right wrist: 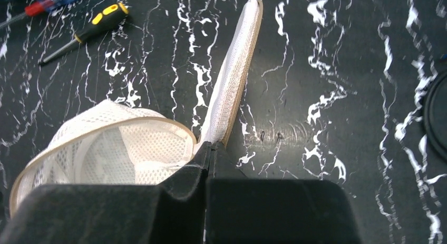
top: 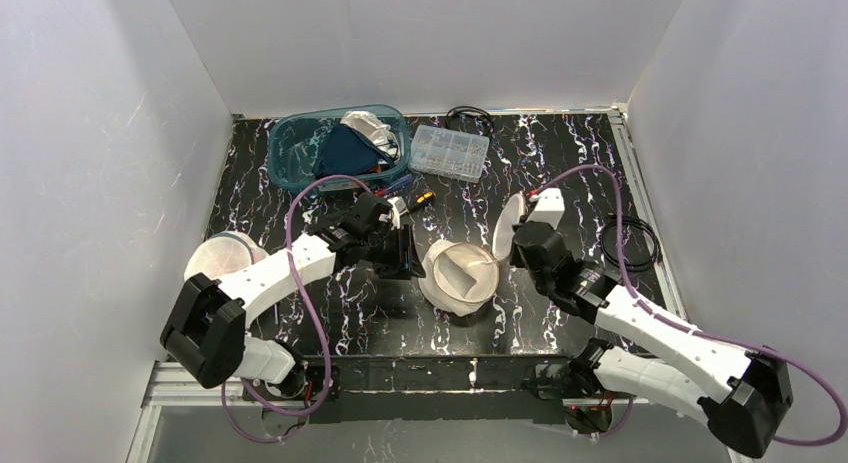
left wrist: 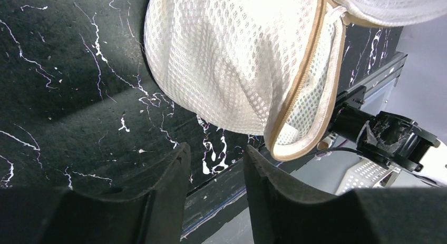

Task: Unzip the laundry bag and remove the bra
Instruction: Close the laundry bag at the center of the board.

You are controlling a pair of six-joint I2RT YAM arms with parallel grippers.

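Top external: 1 mesh laundry bag (top: 460,278), unzipped, mid-table, between 2 grippers.
Black marbled table (top: 560,173); teal bin (top: 290,148) of cloth at far left; bag upright, round lid flap (top: 512,218) raised on its right; right gripper (top: 514,249) clamped on flap's base; left gripper (top: 408,253) parted, empty, just beside bag's left wall; 1 yellow-handled screwdriver (top: 421,198) behind.

On my feed the laundry bag (top: 458,278) sits mid-worktop (top: 560,173); bin's (top: 285,143) behind it on the left, parts box (top: 450,151) just right of that bin.
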